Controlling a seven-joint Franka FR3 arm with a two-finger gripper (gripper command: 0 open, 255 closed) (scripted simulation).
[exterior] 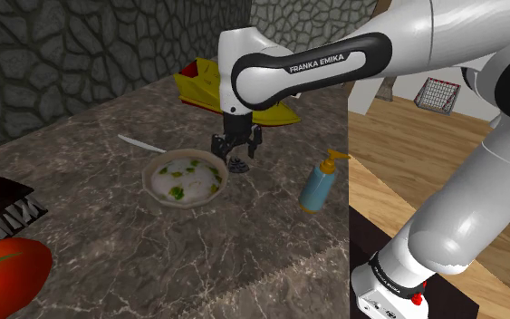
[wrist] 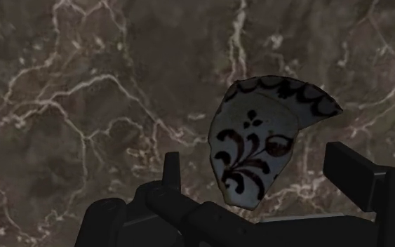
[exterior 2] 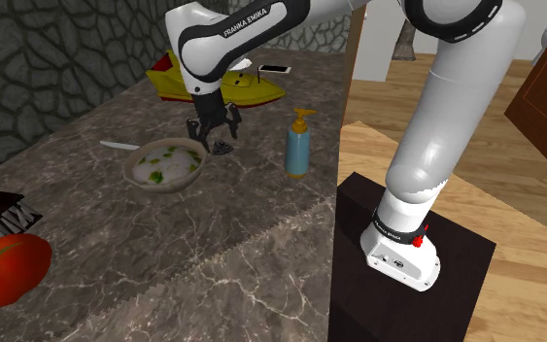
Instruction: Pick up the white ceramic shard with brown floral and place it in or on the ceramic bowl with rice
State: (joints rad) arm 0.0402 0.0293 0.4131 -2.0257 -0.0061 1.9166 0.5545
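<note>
Now the gripper (exterior: 236,148) hangs with fingers spread on both sides of the white shard with dark floral pattern (wrist: 255,144), not touching it; the shard lies on the bench (exterior: 108,254), just beside the bowl of rice (exterior: 151,183).

You saw the rice bowl (exterior: 182,201) on the counter (exterior: 153,263), the shard (exterior: 237,164) just beside it toward the shoulder view's right, the pump bottle (exterior: 318,186) farther right, the spoon (exterior: 139,143) behind the bowl.
</note>
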